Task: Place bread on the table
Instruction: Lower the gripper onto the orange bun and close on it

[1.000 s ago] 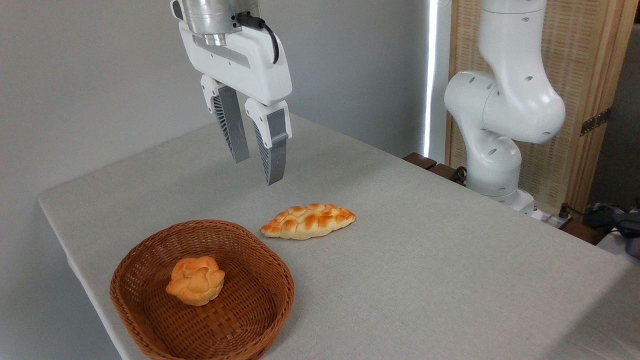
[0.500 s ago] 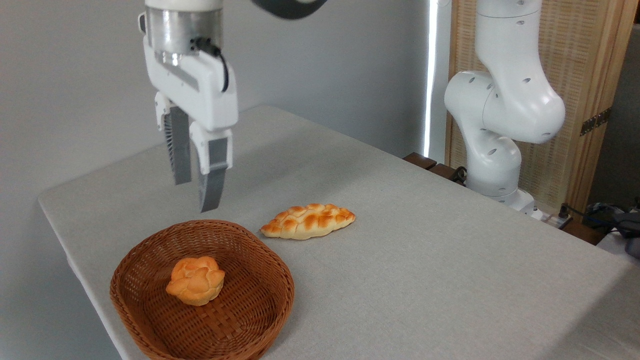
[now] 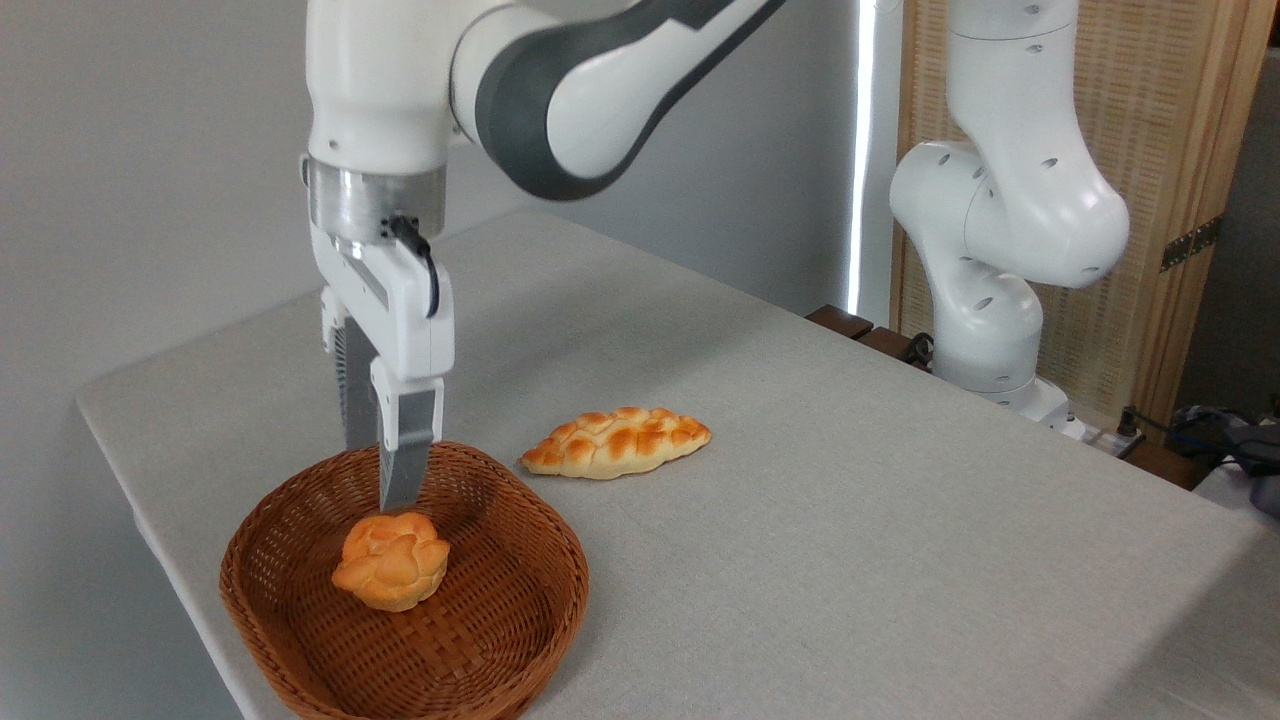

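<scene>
Down and leftward comes the hand (image 3: 385,480) since a moment ago, fingers parted and empty just above the bread (image 3: 391,560) sitting in the basket (image 3: 500,620); grasp looks imminent, worktop (image 3: 850,520) waiting.

A plain grey wall (image 3: 150,150) fills the upper left of the frame. At upper right stands a wood-framed woven panel (image 3: 1180,200), perhaps a screen. A bright strip of light (image 3: 858,150) runs beside it.

The table (image 3: 850,560) has a basket (image 3: 520,600) near its front left edge and a long loaf (image 3: 615,441) just behind.
</scene>
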You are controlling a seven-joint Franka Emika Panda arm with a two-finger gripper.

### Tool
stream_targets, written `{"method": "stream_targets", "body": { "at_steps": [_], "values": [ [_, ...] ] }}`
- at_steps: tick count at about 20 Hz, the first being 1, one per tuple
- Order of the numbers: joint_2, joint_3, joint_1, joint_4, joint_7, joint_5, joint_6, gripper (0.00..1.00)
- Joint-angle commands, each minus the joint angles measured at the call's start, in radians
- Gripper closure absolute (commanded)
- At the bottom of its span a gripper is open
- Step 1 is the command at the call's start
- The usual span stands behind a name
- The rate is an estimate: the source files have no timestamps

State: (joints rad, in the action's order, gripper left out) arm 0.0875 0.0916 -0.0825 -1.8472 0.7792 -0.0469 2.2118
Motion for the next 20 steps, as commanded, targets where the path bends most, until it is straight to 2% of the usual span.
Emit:
{"method": "stream_targets", "body": {
  "at_steps": [1,6,10,13,18,19,20],
  "values": [
    [-0.005,-0.003,-0.010,-0.049,0.080,0.033,0.042,0.00],
    [0.026,0.000,-0.014,-0.069,0.080,0.105,0.089,0.00],
    [0.067,0.000,-0.014,-0.069,0.081,0.113,0.156,0.00],
    [0.106,0.019,-0.014,-0.067,0.077,0.169,0.184,0.00],
    [0.121,0.022,-0.014,-0.067,0.077,0.185,0.190,0.00],
    [0.123,0.022,-0.014,-0.067,0.077,0.185,0.190,0.10],
    [0.123,0.022,-0.014,-0.067,0.078,0.185,0.190,0.25]
  ]
}}
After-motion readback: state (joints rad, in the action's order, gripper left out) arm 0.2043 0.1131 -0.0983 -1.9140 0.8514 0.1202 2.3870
